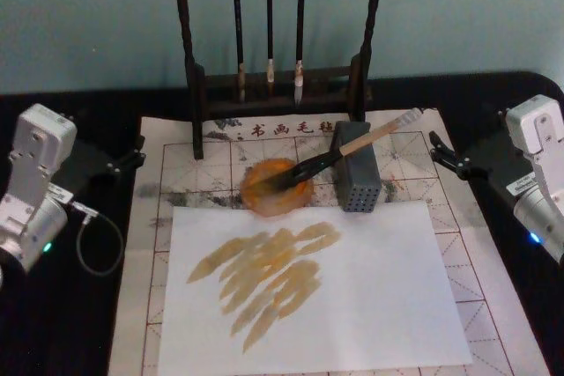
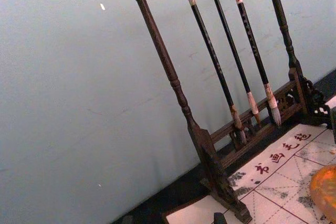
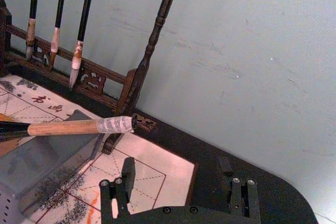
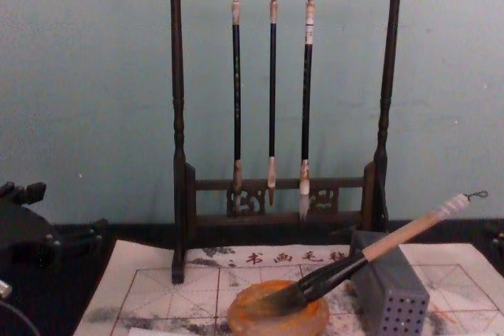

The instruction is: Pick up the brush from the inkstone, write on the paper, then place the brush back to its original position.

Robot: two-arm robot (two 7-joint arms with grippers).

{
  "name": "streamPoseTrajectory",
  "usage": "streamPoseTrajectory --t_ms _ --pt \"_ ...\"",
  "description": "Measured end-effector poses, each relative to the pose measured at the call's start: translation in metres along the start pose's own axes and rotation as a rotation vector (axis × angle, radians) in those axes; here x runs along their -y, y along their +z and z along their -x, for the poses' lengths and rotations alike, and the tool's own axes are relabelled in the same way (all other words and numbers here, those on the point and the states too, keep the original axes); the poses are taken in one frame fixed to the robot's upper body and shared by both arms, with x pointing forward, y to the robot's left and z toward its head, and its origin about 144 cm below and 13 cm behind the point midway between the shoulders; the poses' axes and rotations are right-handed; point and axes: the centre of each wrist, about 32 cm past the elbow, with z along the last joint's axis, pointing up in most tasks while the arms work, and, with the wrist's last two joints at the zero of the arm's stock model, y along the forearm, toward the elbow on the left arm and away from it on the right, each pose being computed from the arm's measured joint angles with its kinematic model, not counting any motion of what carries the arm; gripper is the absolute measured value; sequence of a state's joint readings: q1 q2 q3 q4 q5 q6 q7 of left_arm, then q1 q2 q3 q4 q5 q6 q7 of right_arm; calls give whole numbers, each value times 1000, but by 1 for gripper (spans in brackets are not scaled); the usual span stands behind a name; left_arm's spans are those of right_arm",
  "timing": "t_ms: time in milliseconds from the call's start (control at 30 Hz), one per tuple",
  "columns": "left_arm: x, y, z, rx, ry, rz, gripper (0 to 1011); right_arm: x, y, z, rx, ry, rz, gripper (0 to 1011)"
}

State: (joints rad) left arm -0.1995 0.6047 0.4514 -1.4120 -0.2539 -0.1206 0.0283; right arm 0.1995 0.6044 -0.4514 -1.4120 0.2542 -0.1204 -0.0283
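Strokes (image 1: 264, 283) of orange-brown mark the white sheet (image 1: 379, 305) lying on the gridded paper (image 1: 145, 323), so writing looks done. Left gripper (image 1: 130, 158) parks over the tabletop (image 1: 53, 323), jaws open; right gripper (image 3: 176, 187) opposite, jaws released. Beyond, the brush (image 1: 361, 143) rests bristles in the inkstone (image 1: 264, 202), apparently returned.

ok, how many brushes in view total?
4. Three thin brushes hang on the rack: left, middle, right. The thick brush lies with bristles in the inkstone, handle propped on the grey block.
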Motion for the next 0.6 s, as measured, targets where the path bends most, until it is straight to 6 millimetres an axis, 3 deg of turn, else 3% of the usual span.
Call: streamPoseTrajectory --t_ms 600 --pt "0 0 0 0 0 0 1001 0 0 0 1 0 0 1000"
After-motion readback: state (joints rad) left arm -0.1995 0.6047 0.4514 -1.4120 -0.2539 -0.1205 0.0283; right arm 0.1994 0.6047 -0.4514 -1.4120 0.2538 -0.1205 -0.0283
